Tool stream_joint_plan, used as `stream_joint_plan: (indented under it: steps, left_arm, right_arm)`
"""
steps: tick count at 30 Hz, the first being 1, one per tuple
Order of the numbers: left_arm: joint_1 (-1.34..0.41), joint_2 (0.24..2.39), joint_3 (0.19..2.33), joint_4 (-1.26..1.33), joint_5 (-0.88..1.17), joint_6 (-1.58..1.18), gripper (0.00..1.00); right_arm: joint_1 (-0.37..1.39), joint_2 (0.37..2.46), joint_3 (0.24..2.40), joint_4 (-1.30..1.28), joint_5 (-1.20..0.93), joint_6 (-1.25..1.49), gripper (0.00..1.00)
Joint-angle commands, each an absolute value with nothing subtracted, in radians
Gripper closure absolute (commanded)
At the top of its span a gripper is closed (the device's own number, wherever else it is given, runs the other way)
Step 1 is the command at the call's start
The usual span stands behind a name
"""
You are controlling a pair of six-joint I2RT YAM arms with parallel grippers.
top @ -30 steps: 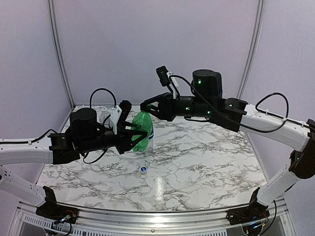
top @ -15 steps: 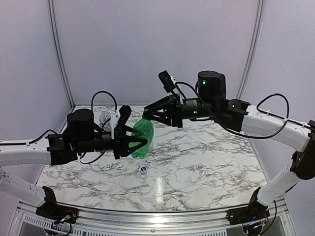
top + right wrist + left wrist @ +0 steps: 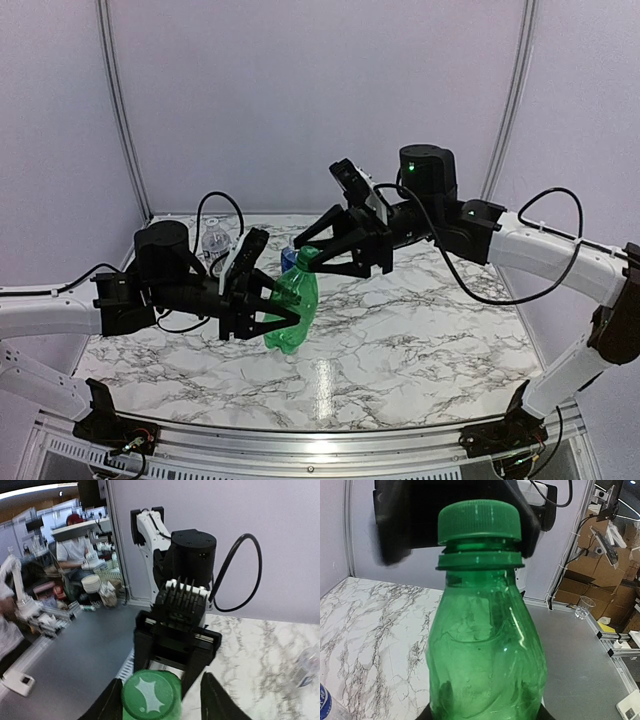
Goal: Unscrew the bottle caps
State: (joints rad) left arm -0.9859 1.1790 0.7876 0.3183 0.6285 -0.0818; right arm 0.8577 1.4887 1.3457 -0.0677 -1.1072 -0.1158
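Left gripper clamps bottle; right gripper seemingly loose around cap.

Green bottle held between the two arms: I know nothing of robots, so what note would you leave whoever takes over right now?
Left fingers: shut on the green bottle, holding it tilted over the table.
Right fingers: open, either side of the green cap, not clamped.
Done: no cap seen off; the green cap sits on the neck.
A clear bottle stands back left, its cap unclear.
Left to do: grip and twist off the green cap, then check the clear bottle.
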Motion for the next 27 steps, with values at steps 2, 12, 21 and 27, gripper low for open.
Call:
stream_joint_plan:
  steps: [2,12,21,27]
  left_arm:
    - [-0.990,1.168,0.796,0.360,0.495,-0.060,0.95]
    - [-1.001,1.215,0.814,0.359,0.194,-0.060,0.95]
    - [-1.017,1.230,0.825,0.357,0.065,-0.061,0.95]
    - [-1.018,1.230,0.828,0.357,0.038,-0.058,0.95]
  right_arm:
    - [0.834,1.475,1.381,-0.064,-0.933,0.028,0.35]
    - [0.869,1.398,1.374,-0.027,-0.476,0.282,0.07]
    - [0.939,1.454,1.424,-0.102,-0.201,0.311,0.15]
    - [0.943,1.482,1.424,-0.105,-0.215,0.310,0.25]
